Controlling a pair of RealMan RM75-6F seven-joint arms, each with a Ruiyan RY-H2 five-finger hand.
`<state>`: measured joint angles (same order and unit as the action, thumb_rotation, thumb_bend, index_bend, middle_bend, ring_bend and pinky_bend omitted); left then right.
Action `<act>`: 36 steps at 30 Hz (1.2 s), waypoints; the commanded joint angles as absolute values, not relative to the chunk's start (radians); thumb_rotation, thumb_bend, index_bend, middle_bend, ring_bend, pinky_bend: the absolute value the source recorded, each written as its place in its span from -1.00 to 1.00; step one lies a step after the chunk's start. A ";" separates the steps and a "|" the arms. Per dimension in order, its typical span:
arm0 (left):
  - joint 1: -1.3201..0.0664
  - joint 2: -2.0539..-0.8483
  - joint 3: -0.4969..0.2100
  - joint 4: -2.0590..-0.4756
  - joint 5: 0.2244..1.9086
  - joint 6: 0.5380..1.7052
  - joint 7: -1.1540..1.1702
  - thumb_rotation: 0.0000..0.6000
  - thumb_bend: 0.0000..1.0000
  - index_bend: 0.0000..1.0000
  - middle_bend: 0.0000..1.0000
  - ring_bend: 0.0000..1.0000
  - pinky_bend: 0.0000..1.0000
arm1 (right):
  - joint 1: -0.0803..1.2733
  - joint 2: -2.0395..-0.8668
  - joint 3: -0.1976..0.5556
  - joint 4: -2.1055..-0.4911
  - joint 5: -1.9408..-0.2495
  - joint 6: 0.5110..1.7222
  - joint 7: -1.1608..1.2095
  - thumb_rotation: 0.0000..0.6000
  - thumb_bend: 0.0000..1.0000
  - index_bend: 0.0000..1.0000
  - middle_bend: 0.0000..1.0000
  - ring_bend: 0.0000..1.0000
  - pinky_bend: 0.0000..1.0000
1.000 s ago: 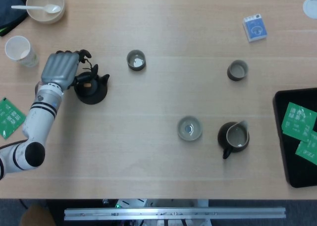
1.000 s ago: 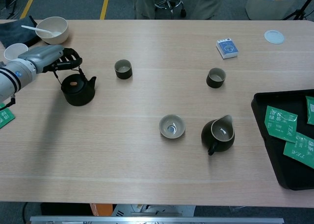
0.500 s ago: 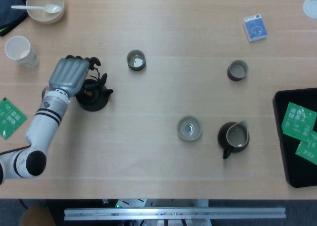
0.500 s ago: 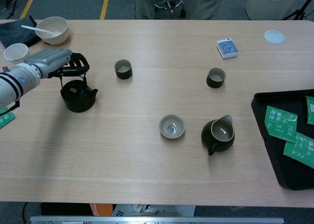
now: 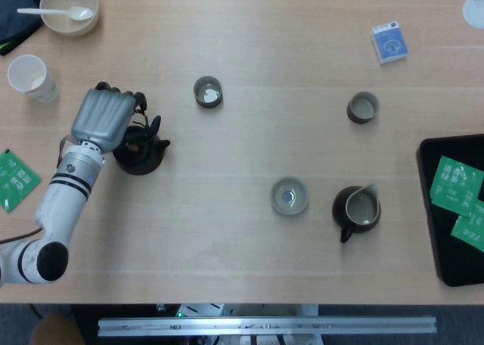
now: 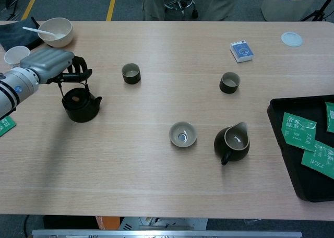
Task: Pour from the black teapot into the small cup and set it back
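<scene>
Black teapot (image 6: 79,105), well left of the small cup (image 6: 183,134), hangs by its handle from your left hand's (image 6: 49,66) curled fingers.

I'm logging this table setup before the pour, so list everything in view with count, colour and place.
black teapot: 1, black, left side of table, handle under left hand
small cups: 2, dark green, one centre-left, one centre-right
shallow cup: 1, grey-white, centre front
pitcher: 1, dark green, right of shallow cup
bowl with spoon: 1, cream, far left corner
paper cup: 1, white, far left
card box: 1, blue, far right
lid: 1, white, far right
tray: 1, black, right edge
tea packets: several, green, on tray; one at left edge
left hand: grey, holding teapot handle
</scene>
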<state>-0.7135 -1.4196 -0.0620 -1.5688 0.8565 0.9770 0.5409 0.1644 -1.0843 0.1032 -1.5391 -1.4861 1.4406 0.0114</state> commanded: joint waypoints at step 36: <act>-0.683 -1.381 -0.010 -1.715 0.844 1.100 0.697 -1.00 -0.29 -0.22 -0.07 -0.23 -0.55 | 0.159 -1.089 0.099 -1.525 -1.487 1.440 0.029 1.00 -0.13 -0.47 -0.37 -0.61 -0.75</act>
<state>-0.6838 -1.3806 -0.0103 -1.7144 0.8444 1.0985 0.6967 0.1588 -1.0886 0.0993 -1.5254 -1.4871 1.4403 0.0295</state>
